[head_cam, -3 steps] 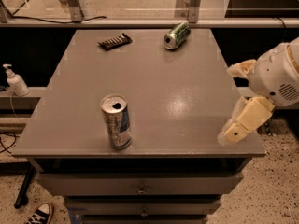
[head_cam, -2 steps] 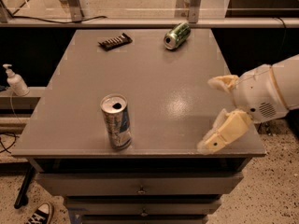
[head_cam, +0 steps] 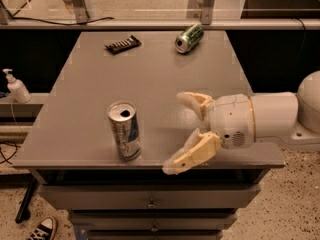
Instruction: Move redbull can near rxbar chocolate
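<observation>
The redbull can stands upright near the front left of the grey table, its opened silver top facing up. The rxbar chocolate lies flat near the table's far edge, left of centre. My gripper is open and empty, reaching in from the right at the table's front edge. Its fingertips point left toward the can, about a can's width to the right of it.
A green can lies on its side at the back right of the table. A soap dispenser stands on a ledge to the left. Drawers sit under the table top. A shoe is on the floor.
My gripper has moved left from beyond the table's right edge to over the front of the table, closer to the redbull can. The objects have not moved.
</observation>
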Tool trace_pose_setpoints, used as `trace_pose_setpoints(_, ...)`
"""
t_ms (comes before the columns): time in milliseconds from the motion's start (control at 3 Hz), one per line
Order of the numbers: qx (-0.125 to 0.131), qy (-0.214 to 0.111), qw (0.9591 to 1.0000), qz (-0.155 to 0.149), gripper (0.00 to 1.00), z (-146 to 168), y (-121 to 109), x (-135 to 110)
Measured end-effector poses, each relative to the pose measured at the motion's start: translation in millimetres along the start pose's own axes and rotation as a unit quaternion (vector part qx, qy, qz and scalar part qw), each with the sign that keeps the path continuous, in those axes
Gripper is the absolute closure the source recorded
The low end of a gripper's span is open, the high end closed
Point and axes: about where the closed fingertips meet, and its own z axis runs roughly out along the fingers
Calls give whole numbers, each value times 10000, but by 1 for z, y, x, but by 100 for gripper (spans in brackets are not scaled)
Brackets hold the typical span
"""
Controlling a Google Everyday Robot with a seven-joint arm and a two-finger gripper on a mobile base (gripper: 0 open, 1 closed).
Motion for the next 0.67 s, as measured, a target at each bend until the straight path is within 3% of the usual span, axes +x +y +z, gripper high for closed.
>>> trace_pose_setpoints(333,-245,-436,9987,17,0,16,13,-32)
trace_pose_setpoints(667,-230,-422,9988,30,0,15,13,-31)
